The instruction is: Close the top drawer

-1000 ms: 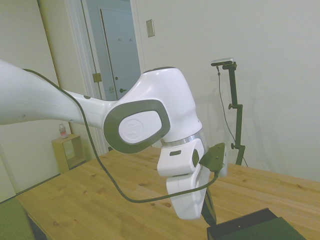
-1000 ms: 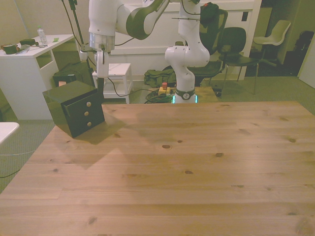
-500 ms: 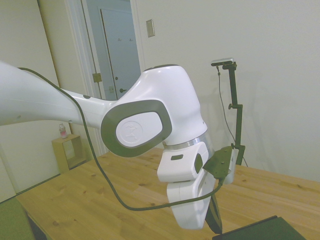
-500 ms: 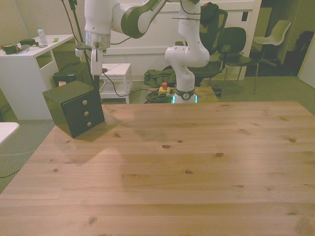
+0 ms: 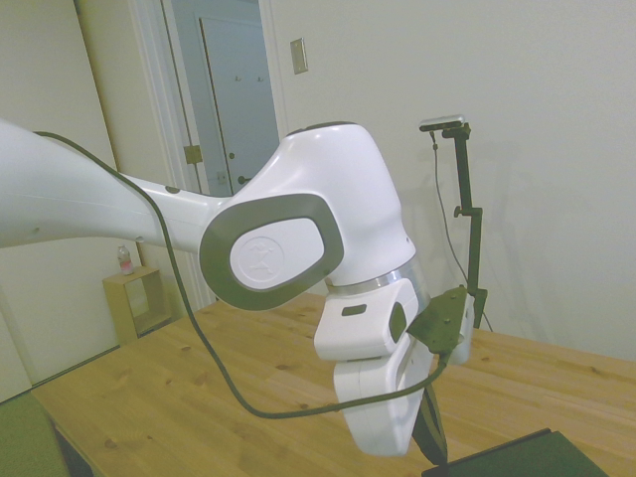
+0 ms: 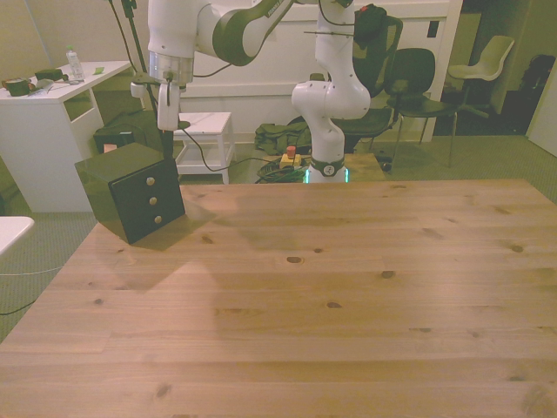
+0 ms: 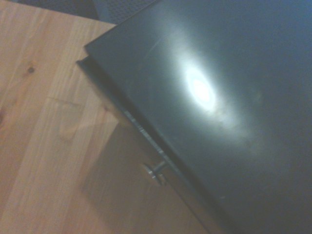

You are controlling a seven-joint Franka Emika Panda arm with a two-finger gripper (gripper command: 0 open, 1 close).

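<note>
The small dark cabinet [image 6: 130, 192] stood near the wooden table's [image 6: 348, 296] far corner on the front view's left, and its top drawer [image 6: 142, 181] sat flush with the two drawer fronts below it, each carrying a small pale knob. The gripper [image 6: 168, 139] hung just above the cabinet's front edge, clear of the top panel [image 7: 214, 97], its dark fingers drawn close together with nothing between them. From the wrist, the glossy top panel showed a bright glare spot, and one knob [image 7: 153, 170] stuck out from under its front edge over the bare table boards.
</note>
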